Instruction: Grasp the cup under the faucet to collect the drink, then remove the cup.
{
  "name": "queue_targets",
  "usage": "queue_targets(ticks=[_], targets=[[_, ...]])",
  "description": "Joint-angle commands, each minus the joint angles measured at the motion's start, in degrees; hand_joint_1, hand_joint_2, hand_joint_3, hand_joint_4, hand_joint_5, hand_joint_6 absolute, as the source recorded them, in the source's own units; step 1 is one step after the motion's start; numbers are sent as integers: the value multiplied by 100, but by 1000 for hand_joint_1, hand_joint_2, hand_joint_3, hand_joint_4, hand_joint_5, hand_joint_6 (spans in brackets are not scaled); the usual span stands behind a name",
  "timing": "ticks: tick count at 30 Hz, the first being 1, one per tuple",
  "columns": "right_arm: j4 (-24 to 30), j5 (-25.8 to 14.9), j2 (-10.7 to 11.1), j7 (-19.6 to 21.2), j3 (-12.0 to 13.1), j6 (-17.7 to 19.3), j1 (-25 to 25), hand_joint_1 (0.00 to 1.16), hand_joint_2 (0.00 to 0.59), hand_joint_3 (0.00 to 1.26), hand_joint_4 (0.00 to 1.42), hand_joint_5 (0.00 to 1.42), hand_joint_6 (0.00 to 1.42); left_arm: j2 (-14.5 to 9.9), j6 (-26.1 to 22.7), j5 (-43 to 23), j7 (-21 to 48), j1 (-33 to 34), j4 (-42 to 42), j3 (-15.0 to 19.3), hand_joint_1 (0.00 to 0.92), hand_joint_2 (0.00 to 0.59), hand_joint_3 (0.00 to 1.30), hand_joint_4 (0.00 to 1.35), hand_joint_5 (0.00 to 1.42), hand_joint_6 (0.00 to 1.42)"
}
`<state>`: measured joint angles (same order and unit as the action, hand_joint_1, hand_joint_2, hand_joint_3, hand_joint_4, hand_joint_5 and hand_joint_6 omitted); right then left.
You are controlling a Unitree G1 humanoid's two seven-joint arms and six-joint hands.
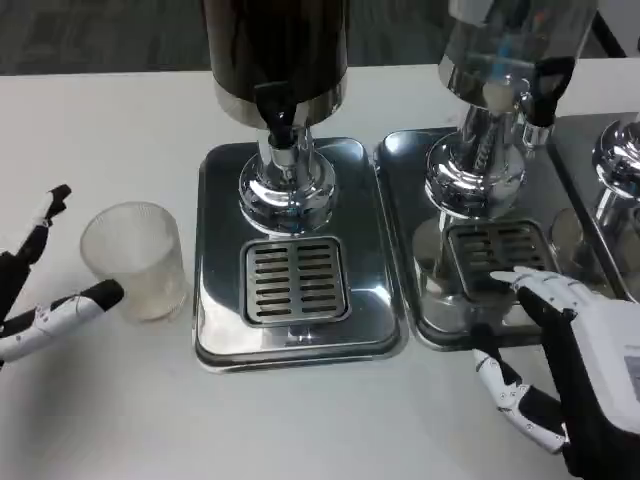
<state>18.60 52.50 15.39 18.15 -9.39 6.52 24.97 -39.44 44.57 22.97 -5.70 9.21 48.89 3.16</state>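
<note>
Cup (133,258) on table just beyond left robot hand (45,290) fingers

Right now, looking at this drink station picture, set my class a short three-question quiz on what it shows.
1. True or false: the clear cup stands on the drip grate under the dark dispenser's tap.
2. Which hand has fingers near the cup: A left, B right?
3. Fill in: the right hand lies near the second dispenser's ____ tray.

Key: 1 false, it stands on the table left of the tray; 2 A; 3 metal.
</note>
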Motion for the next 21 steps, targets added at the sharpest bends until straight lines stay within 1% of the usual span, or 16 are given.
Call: queue_targets(ticks=[1,15,21], targets=[[86,22,-1,59,12,-29,47,431,443,407,291,272,343,-109,57,124,-148,196,216,-188,0,0,0,0,73,162],[128,5,-31,49,-22,-45,150,431,443,428,305,274,374,-154,-103,396,-492,718,809,-675,0,0,0,0,100,193],[130,26,-89,71,-58,-71,176,431,443,433,308,286,383,-167,-179,457,-577,940,1109,-899,0,0,0,0,109,196]])
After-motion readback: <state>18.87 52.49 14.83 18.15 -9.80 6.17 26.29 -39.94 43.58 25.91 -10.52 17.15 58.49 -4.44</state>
